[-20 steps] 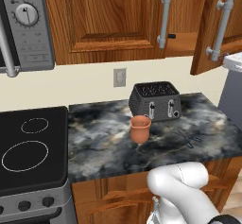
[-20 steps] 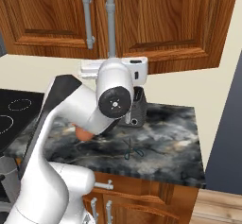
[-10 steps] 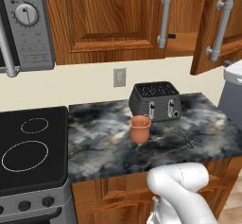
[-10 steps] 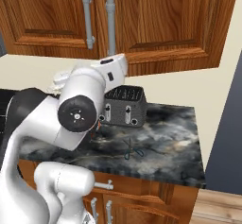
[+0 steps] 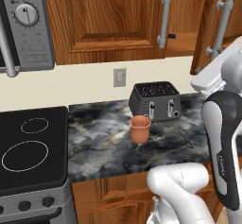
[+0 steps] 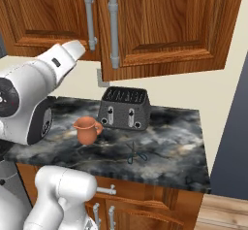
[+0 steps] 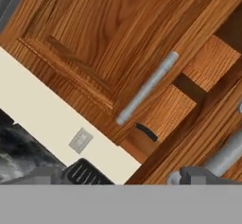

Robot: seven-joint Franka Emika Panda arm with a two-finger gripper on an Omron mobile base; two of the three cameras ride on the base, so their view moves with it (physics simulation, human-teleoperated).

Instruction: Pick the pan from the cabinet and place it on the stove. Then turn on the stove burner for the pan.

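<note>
Pan: not clearly seen. In the hand view a short thin black curved piece sits in the dark gap at the lower edge of the reddish-brown wooden wall cabinet. Cannot tell whether it is the pan's handle.

In the left base view, the cabinet door at upper right stands ajar. Its long grey vertical bar handle is near the right edge, and the closed door's bar handle is left of it.

The gripper is at the bottom of the hand view. Its tips are set wide apart with nothing between them, and it faces the cabinet's underside and the door gap.

The flat black glass cooktop stove is at lower left of the left base view. Its largest white ring burner is bare, and a smaller ring sits above it.

The dark marbled stone surface is right of the stove. A terracotta cup stands on it at mid-frame, just in front of a dark grey four-slot toaster. In the right base view, small scissors lie right of the cup.

A grey microwave is at upper left, and a white wall outlet is above the toaster.
</note>
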